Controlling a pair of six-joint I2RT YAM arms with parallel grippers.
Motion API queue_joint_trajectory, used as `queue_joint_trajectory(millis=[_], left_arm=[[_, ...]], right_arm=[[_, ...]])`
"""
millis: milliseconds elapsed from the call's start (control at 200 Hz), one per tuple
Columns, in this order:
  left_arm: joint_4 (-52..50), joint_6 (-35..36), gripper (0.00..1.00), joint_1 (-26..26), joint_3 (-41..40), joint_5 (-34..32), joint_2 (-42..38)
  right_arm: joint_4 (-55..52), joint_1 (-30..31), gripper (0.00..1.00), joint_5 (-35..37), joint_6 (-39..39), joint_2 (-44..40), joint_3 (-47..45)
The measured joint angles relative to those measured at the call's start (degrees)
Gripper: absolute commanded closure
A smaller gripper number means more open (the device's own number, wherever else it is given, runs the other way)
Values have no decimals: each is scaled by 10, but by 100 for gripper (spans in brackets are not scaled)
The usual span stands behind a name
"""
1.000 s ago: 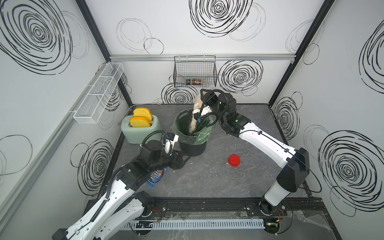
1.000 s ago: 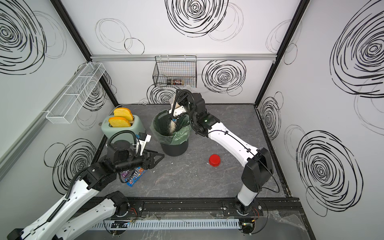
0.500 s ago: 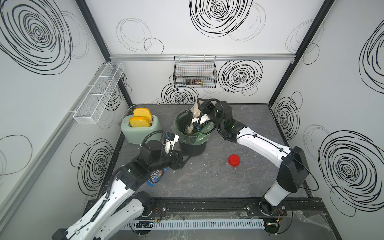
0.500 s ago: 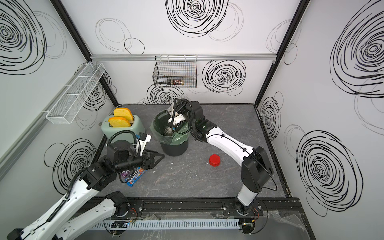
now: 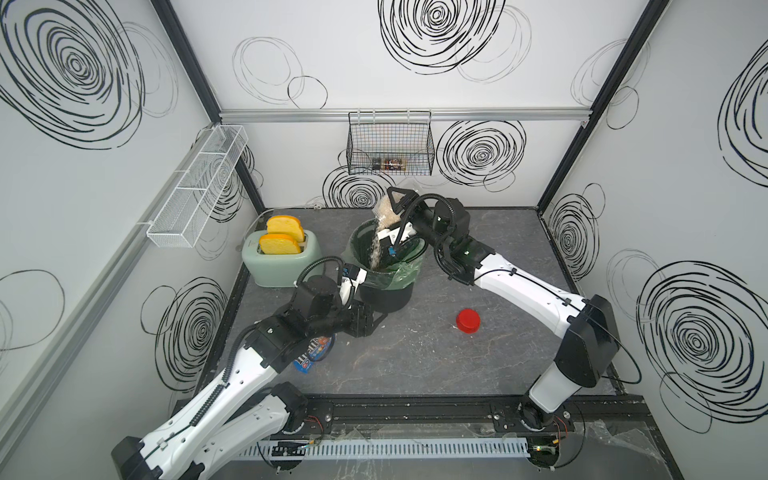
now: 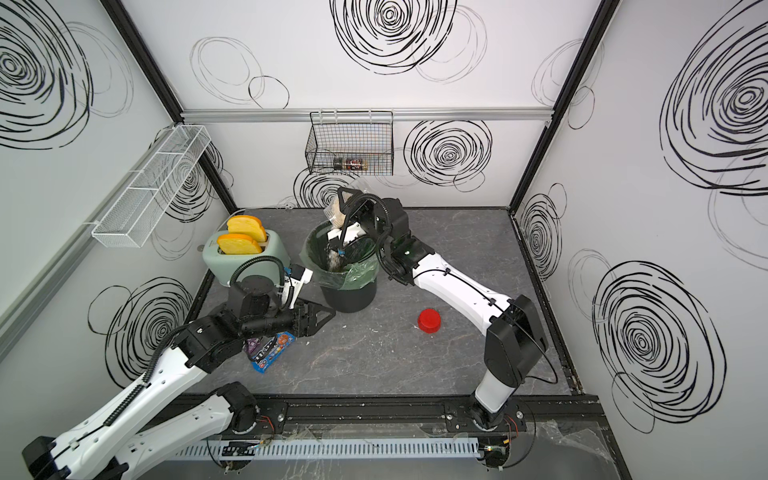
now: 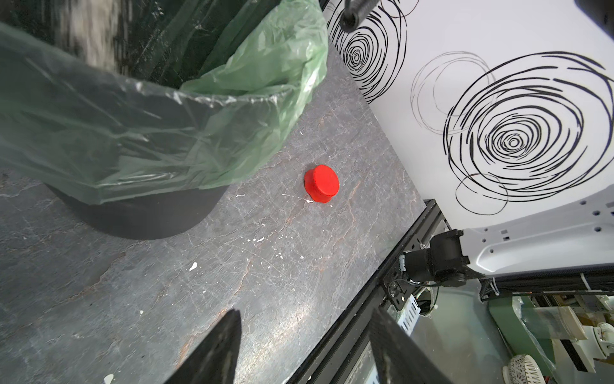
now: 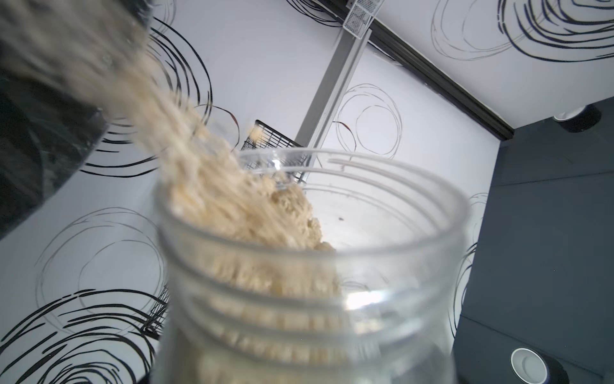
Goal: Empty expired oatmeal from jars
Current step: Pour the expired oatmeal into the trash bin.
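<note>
The clear jar is tipped mouth-down over the black bin, which has a green liner. My right gripper is shut on the jar. Pale oatmeal streams from it into the bin. In the right wrist view the jar's threaded mouth fills the frame, oatmeal slides out, and the fingers are hidden behind the jar. The red lid lies on the table right of the bin. My left gripper stands open and holds nothing, low at the bin's front left.
A green toaster with two yellow slices stands left of the bin. A blue snack packet lies under my left arm. A black wire basket hangs on the back wall, a white wire shelf on the left wall.
Half a second ago the right gripper had dipped the jar down to the bin's rim; it has since lifted it back up, with oatmeal pouring. The left arm has shifted slightly to the right.
</note>
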Motion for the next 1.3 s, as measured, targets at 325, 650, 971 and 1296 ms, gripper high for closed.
queue_joint_trajectory(millis=[325,650,971,1296], left_arm=[[-6,3,33,-1,35,-16,10],[-17,8,33,-1,42,-18,10],[-15,10,33,7,44,-16,4],[-14,14,33,21,44,-10,1]], right_arm=[[42,-5,51,-1,0,-31,-72],[14,-9,52,-1,0,-29,-70],[-19,-22,52,6,4,-24,-64],[-70,-16,52,18,11,-12,-14]])
